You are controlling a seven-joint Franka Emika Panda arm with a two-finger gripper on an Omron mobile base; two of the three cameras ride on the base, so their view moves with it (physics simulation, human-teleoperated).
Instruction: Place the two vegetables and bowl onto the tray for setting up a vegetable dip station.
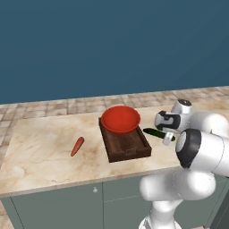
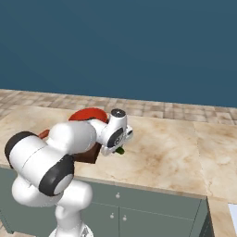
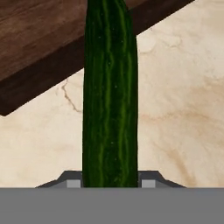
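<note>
Our claw (image 3: 110, 183) is clamped on the cucumber (image 3: 110, 94), just beside the tray (image 3: 39, 52); the cucumber's long axis points out over the tray's rim.

The bowl (image 1: 120, 119) sits on the far end of the tray (image 1: 127, 146) – counter (image 1: 40, 156) beneath. Carrot (image 1: 77, 146) lies at the tray's nine o'clock, well apart; cucumber (image 1: 154, 133) at three o'clock, just beside the tray.

Red bowl (image 1: 120, 119) on brown tray (image 1: 129, 150), carrot (image 1: 77, 146) left (on counter), cucumber (image 3: 110, 96) just right.
</note>
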